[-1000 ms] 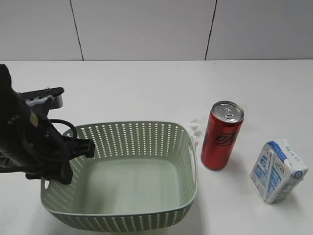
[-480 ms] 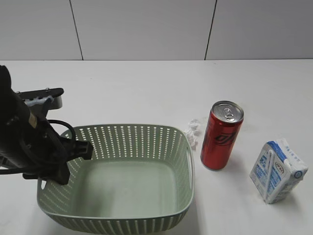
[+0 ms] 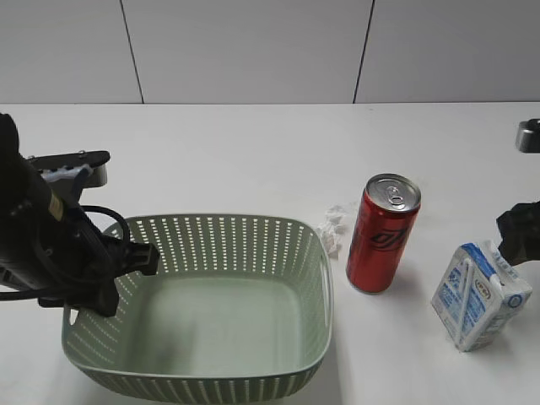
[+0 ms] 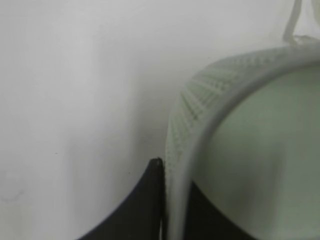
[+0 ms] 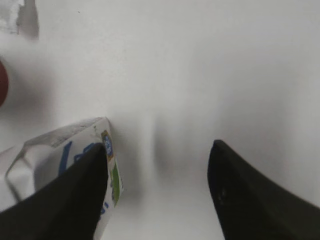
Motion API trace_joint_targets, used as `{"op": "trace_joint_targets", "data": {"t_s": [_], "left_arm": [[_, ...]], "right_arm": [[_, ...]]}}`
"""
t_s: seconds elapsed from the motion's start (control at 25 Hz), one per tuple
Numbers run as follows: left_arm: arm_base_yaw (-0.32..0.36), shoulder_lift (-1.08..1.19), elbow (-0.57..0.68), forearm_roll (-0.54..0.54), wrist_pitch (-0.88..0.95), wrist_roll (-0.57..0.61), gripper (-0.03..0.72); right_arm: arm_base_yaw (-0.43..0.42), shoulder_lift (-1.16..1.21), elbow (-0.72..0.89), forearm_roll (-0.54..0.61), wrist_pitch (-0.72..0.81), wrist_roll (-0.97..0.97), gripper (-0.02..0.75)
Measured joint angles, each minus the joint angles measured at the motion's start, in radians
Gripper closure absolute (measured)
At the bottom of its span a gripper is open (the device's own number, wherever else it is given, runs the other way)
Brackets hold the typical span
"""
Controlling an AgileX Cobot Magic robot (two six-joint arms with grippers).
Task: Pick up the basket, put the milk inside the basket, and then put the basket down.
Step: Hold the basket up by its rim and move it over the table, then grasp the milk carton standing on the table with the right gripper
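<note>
The basket [image 3: 202, 308] sat at lower left of the exterior frame, its near rim close to the bottom edge and its left wall under the left arm. The left gripper [image 3: 105, 283] was clamped on that left wall: in the left wrist view one dark finger [image 4: 137, 205] lay against the outside of the rim [image 4: 182, 150] and a second dark shape showed just inside it, so the jaws stood narrow, pinching the wall. Whether the basket's base touched the table [image 3: 253, 152] could not be told. The basket interior looked empty.

The can [image 3: 382, 233] stood upright just right of the basket's right wall, a narrow strip of table between them. A small crumpled white scrap [image 3: 334, 228] lay in that strip near the basket's far right corner.

The milk [image 3: 479, 295] stood at lower right, well apart from the basket, with the can between the two and a gap of bare table between can and milk.

The right gripper [image 3: 525, 236] entered at the right edge of the exterior frame, just above and right of the milk. In the right wrist view its two dark fingers [image 5: 240, 200] stood wide apart; the left one overlapped the milk's top corner [image 5: 75, 145], and the milk's edge showed beside it, with bare table across the rest of the gap. Contact with the milk could not be told.

Open table filled the upper half of the exterior frame, up to the wall.
</note>
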Motion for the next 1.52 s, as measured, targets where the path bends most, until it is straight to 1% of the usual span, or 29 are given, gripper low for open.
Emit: {"op": "trace_joint_targets", "data": {"t_s": [0.12, 0.16, 0.24, 0.32, 0.36, 0.4, 0.44, 0.64, 0.84, 1.28, 1.32, 1.36, 1.4, 1.44, 1.52], "left_arm": [[0.000, 0.000, 0.000, 0.001, -0.004, 0.000, 0.685], [0.000, 0.000, 0.000, 0.001, -0.005, 0.000, 0.685], [0.000, 0.000, 0.000, 0.001, -0.006, 0.000, 0.685], [0.000, 0.000, 0.000, 0.001, -0.006, 0.000, 0.685], [0.000, 0.000, 0.000, 0.001, -0.006, 0.000, 0.685], [0.000, 0.000, 0.000, 0.001, -0.006, 0.000, 0.685], [0.000, 0.000, 0.000, 0.001, -0.006, 0.000, 0.685], [0.000, 0.000, 0.000, 0.001, -0.005, 0.000, 0.685], [0.000, 0.000, 0.000, 0.001, -0.005, 0.000, 0.685], [0.000, 0.000, 0.000, 0.001, -0.005, 0.000, 0.685], [0.000, 0.000, 0.000, 0.001, -0.005, 0.001, 0.685], [0.000, 0.000, 0.000, 0.001, -0.005, 0.003, 0.685], [0.000, 0.000, 0.000, 0.001, -0.005, 0.009, 0.685], [0.000, 0.000, 0.000, 0.001, -0.005, 0.015, 0.685], [0.000, 0.000, 0.000, 0.001, -0.005, 0.020, 0.685]], "right_arm": [[0.000, 0.124, -0.035, 0.000, -0.013, -0.008, 0.269], [0.000, 0.165, -0.054, 0.000, -0.010, -0.008, 0.304], [0.000, 0.231, -0.088, -0.001, 0.002, -0.008, 0.428], [0.000, 0.263, -0.114, -0.001, 0.009, -0.008, 0.624], [0.000, 0.267, -0.121, -0.002, 0.011, -0.008, 0.682], [0.000, 0.267, -0.128, -0.002, 0.013, -0.008, 0.713], [0.000, 0.263, -0.135, -0.002, 0.014, -0.008, 0.727], [0.000, 0.169, -0.139, -0.002, 0.071, -0.008, 0.727], [0.000, 0.008, -0.132, -0.002, 0.225, -0.051, 0.727], [0.000, -0.543, -0.006, 0.017, 0.433, -0.114, 0.724], [0.000, -0.598, 0.002, 0.022, 0.448, -0.119, 0.704], [0.000, -0.642, 0.011, 0.037, 0.467, -0.129, 0.666], [0.000, -0.693, 0.019, 0.050, 0.487, -0.137, 0.596], [0.000, -0.744, 0.027, 0.067, 0.505, -0.143, 0.500], [0.000, -0.832, 0.044, 0.106, 0.523, -0.146, 0.284]]}}
